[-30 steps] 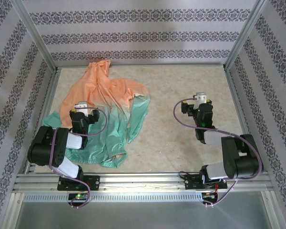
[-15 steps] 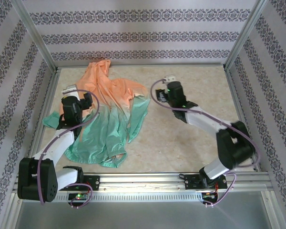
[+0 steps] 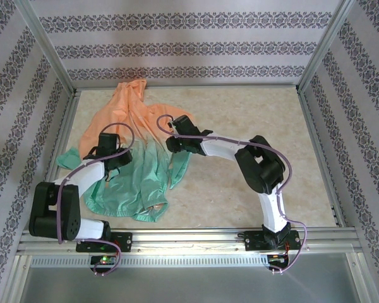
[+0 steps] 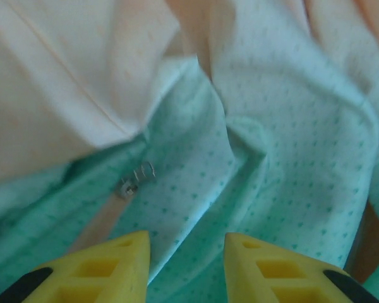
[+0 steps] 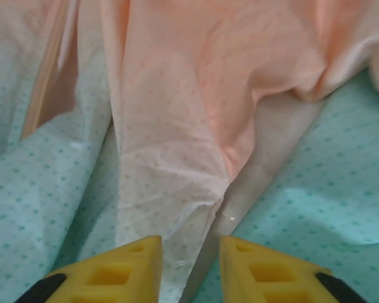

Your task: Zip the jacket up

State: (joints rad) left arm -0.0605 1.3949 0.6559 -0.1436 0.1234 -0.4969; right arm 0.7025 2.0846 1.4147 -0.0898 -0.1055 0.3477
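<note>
Top view: jacket (image 3: 139,183) lies crumpled on the left half of the table (image 3: 252,113). Orange hood points to the far wall, mint green hem is nearest the arm bases. Front is not zipped, panels are folded over each other.

Left claw (image 3: 115,159) sits low over the jacket's left side, about where orange fades to green. Right arm reaches across to the jacket's right edge, with the right claw (image 3: 172,144) over the pale band. From up here I can't tell whether either claw is open.

Left wrist: left claw (image 4: 186,265) has its yellow fingers spread with a clear gap and nothing gripped. Below is mint green dotted jacket (image 4: 290,158) fabric, creased, with a pale flap at upper left. A small metal piece, probably the zipper pull (image 4: 134,180), lies on the green fabric just ahead of the left finger, not between the fingers. The picture is soft, so I'm not certain of it.

Right wrist: right claw (image 5: 189,268) is also spread and holds nothing. A pale fold of the jacket (image 5: 177,126) runs from the orange area down toward the gap between the fingers, with green fabric on both sides. I can't tell if the fingers touch the cloth.
</note>
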